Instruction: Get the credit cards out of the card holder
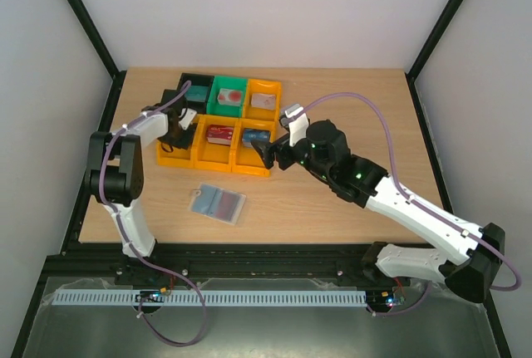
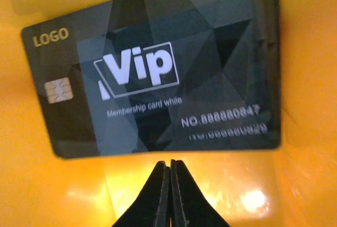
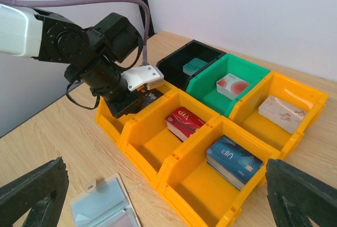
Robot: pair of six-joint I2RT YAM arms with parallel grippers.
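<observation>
The card holder (image 1: 218, 203) lies open and flat on the table in front of the bins, with a teal card (image 1: 204, 200) and a red card (image 1: 229, 203) behind its clear pockets. Its corner shows in the right wrist view (image 3: 105, 206). My left gripper (image 1: 177, 138) is down in the front-left orange bin, shut and empty (image 2: 171, 165), just short of a stack of black VIP cards (image 2: 152, 74). My right gripper (image 1: 266, 155) is open and empty (image 3: 164, 185), hovering at the front-right orange bin, right of and beyond the holder.
Six bins stand in two rows: black (image 1: 196, 92), green (image 1: 228, 95) and orange (image 1: 264, 99) behind, three orange in front. They hold stacks of cards, red (image 3: 184, 122) in the front middle, blue (image 3: 234, 159) in the front right. Black frame posts flank the table.
</observation>
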